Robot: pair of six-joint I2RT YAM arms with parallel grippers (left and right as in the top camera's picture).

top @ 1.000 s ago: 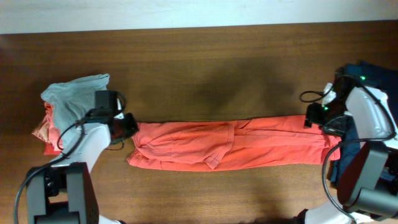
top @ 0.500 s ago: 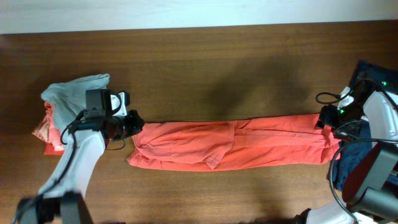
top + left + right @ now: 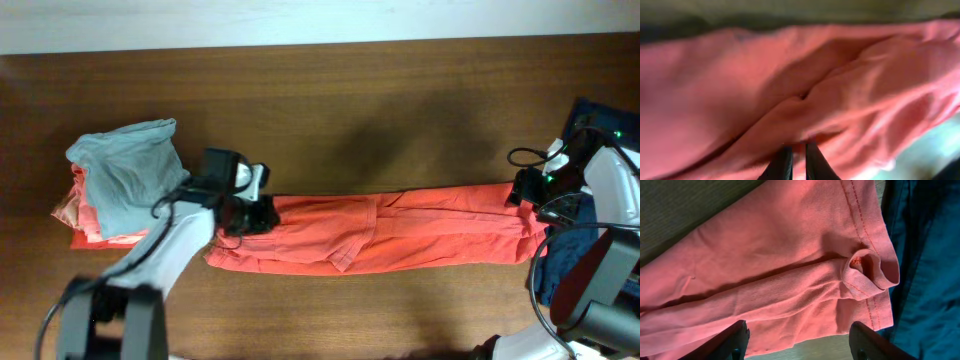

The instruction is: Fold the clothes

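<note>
Surface: dark brown wooden table (image 3: 330, 110), its grain running left to right.
Middle: long coral-red cotton T-shirt (image 3: 420, 235), folded into a narrow band lying left to right.
Left end: small heap of coral-red garments (image 3: 85, 225) on the wood, with a crumpled pale grey-blue shirt (image 3: 125, 170) on top.
Right edge: dark navy garment (image 3: 597, 112), just beside the band's end.
</note>
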